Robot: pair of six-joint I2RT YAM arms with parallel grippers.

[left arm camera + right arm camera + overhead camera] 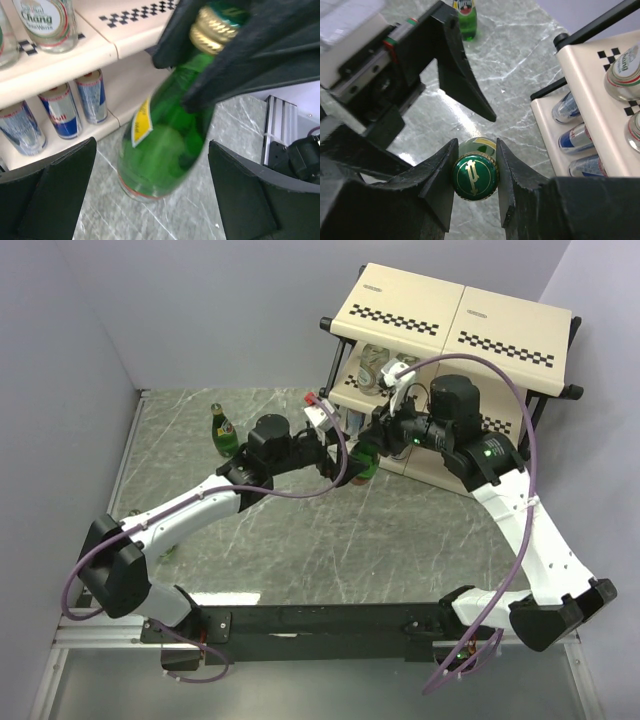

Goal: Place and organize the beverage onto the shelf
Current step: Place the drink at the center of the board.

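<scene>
My right gripper point(475, 172) is shut on the gold-rimmed cap of a green glass bottle point(475, 176) with a yellow label. The bottle point(165, 145) hangs tilted, its base well above the marble table in front of the shelf point(500, 335). My left gripper point(150, 200) is wide open with a finger on each side of the bottle's body, touching nothing. In the top view both grippers meet at the bottle point(363, 464), the left gripper point(338, 468) from the left and the right gripper point(373, 448) from the right. A second green bottle point(224, 432) stands at the far left.
Three silver-and-blue cans point(65, 110) stand on the lowest shelf board; they also show in the right wrist view point(575, 137). Clear bottles point(47, 22) stand on the middle board point(625, 72). The shelf's black frame point(590, 27) rises behind the held bottle. Grey walls close in the back and left.
</scene>
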